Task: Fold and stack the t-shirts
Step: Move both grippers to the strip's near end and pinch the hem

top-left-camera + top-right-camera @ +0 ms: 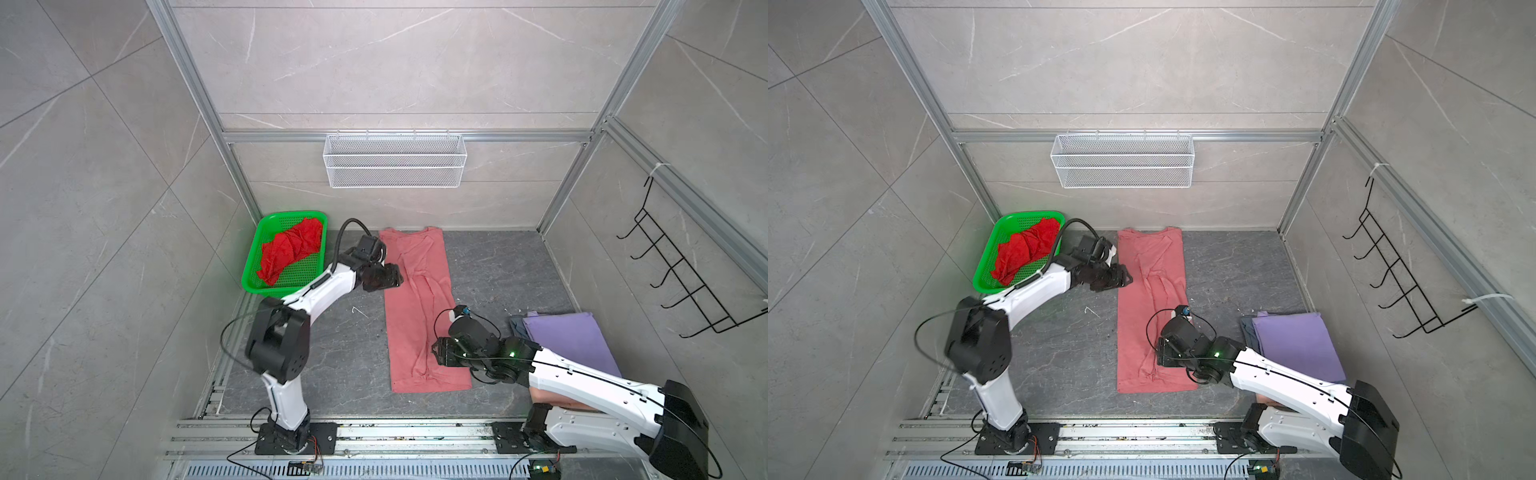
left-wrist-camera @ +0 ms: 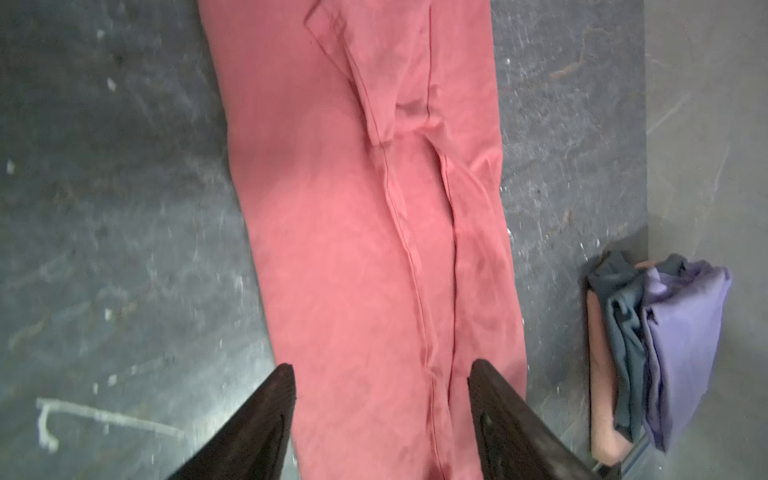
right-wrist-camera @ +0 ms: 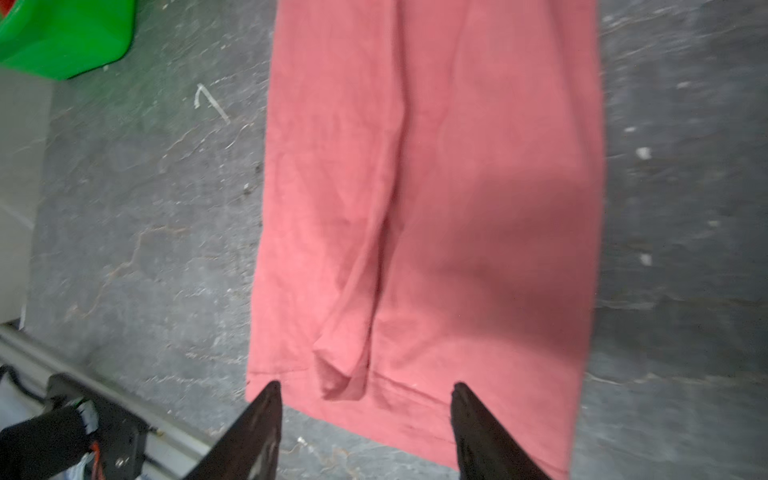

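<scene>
In both top views the salmon-pink t-shirt (image 1: 415, 307) is lying as a long narrow strip down the middle of the desk (image 1: 498, 266). The left arm (image 1: 324, 286) is reaching to its left edge near the far end, and the right arm (image 1: 582, 374) is hanging over its right edge near the hem. The red t-shirt (image 1: 291, 249) is sitting crumpled in the green basket (image 1: 253, 278). The lavender t-shirt (image 1: 1296, 345) is lying folded at the right, on a grey-blue t-shirt (image 1: 1248, 328).

In the left wrist view the left jaws are standing apart over the salmon-pink t-shirt (image 2: 353, 249), gripping nothing.

In the right wrist view the right jaws are standing spread above its hem, likewise empty.
</scene>
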Motion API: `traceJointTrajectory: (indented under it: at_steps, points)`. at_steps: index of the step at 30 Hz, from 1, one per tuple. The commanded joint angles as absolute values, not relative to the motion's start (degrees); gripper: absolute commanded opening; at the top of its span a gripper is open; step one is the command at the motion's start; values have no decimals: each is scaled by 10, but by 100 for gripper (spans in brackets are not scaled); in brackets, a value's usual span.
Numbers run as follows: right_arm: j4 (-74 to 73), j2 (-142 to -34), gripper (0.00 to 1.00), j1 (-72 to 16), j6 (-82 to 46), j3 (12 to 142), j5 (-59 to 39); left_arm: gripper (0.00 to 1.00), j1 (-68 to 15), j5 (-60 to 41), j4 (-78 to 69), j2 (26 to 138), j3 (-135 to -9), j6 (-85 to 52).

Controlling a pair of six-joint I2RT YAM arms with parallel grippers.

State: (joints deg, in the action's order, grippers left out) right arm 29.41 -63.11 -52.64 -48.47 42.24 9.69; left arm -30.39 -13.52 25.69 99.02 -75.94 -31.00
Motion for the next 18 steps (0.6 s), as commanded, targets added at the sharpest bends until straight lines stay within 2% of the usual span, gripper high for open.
traceJointTrajectory:
  at_steps: [1, 5, 9, 18]
  points:
    - [362, -603, 67, -506, -497, 415, 150, 68, -343, -93, 253, 894, -623, -398]
    - [361, -571, 69, -465, -497, 378, 101, 67, -414, -80, 258, 798, -496, -489]
    - [354, -549, 72, -441, -499, 338, 56, 65, -480, -69, 257, 737, -422, -575]
    - [293, -555, 73, -430, -533, 261, -12, 60, -559, -95, 145, 744, -340, -699]
